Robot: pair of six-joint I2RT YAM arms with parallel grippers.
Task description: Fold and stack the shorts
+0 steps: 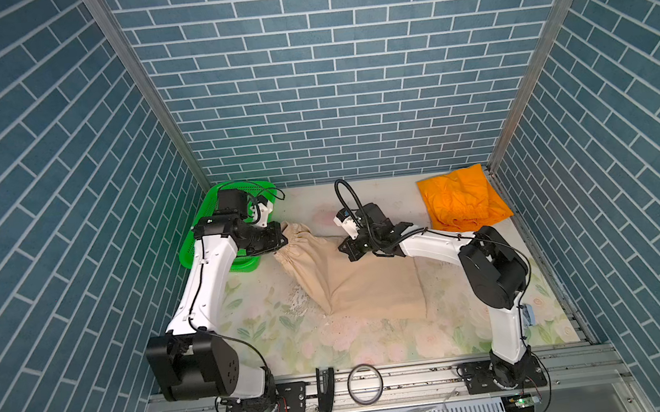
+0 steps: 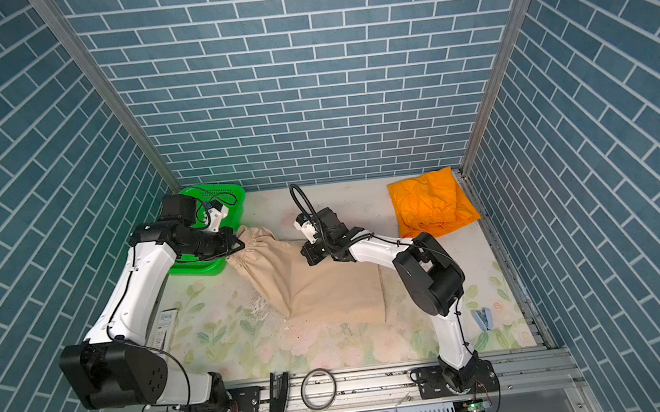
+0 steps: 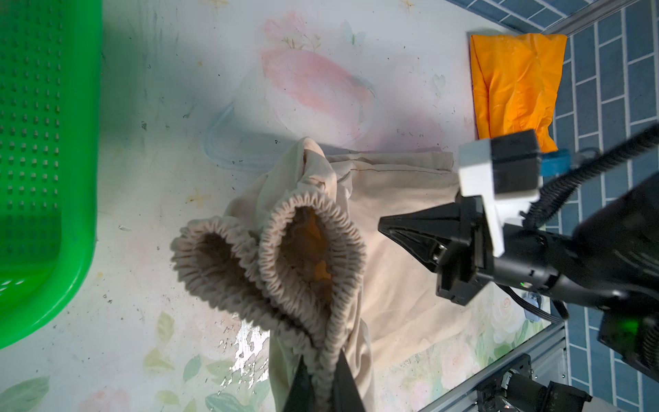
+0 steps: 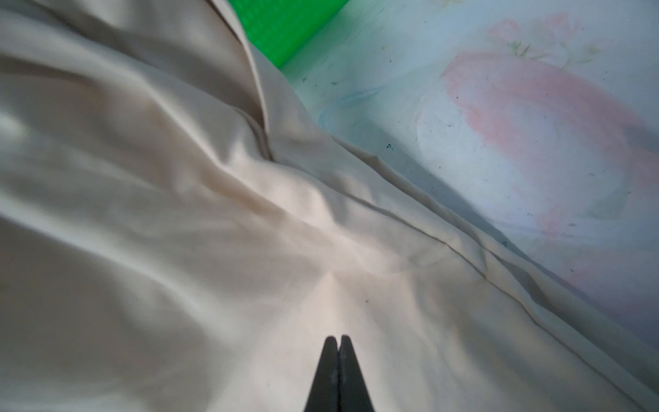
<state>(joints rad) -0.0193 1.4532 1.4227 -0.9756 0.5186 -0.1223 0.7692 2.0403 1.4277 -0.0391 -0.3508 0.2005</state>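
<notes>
Beige shorts [image 1: 353, 280] waistband pinched in left end effector [image 3: 322, 367]; right end effector [image 4: 337, 338] closed, cloth contact unclear.

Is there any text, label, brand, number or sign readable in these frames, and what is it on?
No text can be read.
Printed card beside the left arm: print too small to read.
White mark on the left arm: too small to make out.
Beige shorts, orange shorts, basket: no lettering shows.
</notes>
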